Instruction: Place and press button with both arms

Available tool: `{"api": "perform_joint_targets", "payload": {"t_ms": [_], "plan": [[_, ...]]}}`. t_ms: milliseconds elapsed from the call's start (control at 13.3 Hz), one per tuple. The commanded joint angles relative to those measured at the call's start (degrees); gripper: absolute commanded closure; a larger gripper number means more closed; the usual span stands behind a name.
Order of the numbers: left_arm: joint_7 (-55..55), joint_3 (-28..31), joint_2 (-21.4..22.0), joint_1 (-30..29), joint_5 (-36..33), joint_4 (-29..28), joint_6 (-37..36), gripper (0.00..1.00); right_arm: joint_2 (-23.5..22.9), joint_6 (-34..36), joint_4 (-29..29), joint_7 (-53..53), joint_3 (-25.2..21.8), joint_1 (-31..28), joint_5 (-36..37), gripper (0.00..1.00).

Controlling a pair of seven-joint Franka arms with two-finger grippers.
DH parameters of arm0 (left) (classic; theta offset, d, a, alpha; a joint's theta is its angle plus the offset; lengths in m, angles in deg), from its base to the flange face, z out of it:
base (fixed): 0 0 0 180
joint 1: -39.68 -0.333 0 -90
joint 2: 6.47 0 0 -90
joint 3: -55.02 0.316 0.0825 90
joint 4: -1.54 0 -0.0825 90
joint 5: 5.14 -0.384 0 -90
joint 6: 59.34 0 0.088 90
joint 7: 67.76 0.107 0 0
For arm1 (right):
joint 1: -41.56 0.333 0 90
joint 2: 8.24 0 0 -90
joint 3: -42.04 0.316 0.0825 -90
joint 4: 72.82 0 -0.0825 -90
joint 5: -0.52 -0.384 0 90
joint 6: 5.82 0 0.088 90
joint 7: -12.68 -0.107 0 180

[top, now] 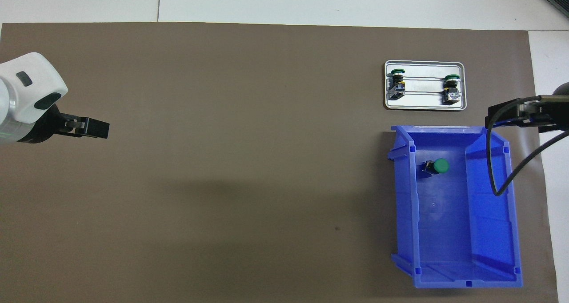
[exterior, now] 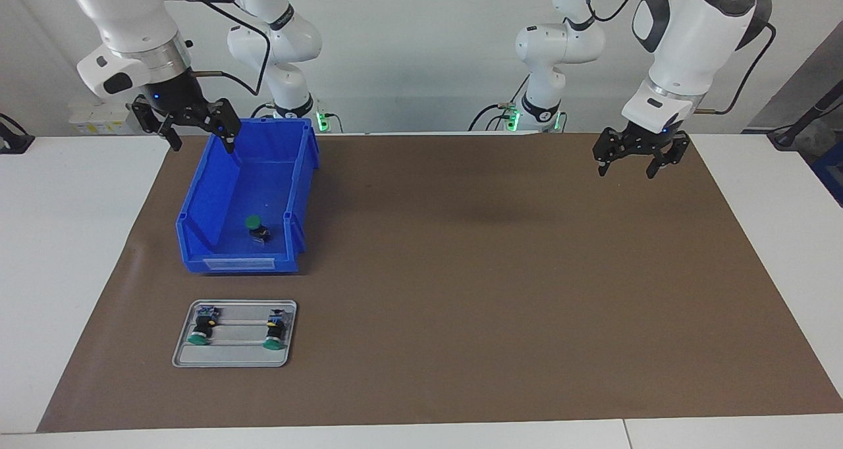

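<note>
Overhead view and facing view agree on the layout, taken from the robots' end of the table outward. Nearest the robots, toward the right arm's end, sits the blue bin [exterior: 247,199], and inside it, on its floor close to the wall farthest from the robots, lies the button [exterior: 256,228] with its green cap, alone and untouched. Just past the bin, farther from the robots and close to the table's outer edge, rests the grey tray [exterior: 234,334] with two other buttons [exterior: 200,327] lying on their sides along its rails, one at each end. Judging by this, the task is well along: two places on the tray are filled, the third button has yet to be lifted out of the bin and set down, and no pressing is under way. The right gripper [exterior: 197,128] hangs in the air over the bin's end farthest from the robots, fingers spread wide and grasping nothing, apart from the bin wall as far as the facing view shows. The left gripper [exterior: 637,154] waits above the brown mat [exterior: 500,271] at the left arm's end of the table, fingers likewise released and empty, well apart from bin, tray and buttons.
</note>
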Motion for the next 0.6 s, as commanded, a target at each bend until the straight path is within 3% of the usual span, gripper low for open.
{"api": "perform_joint_targets", "payload": {"t_ms": [0,526], "plan": [[0.6,-0.3,1.6,-0.6,-0.8,-1.9,0.9,0.0,0.2,-0.4,0.8,2.4,0.2,-0.2,1.2,0.0],[0.6,-0.3,1.6,-0.6,-0.8,-1.9,0.9,0.0,0.7,-0.3,1.4,1.6,0.1,-1.0,0.7,0.0]]}}
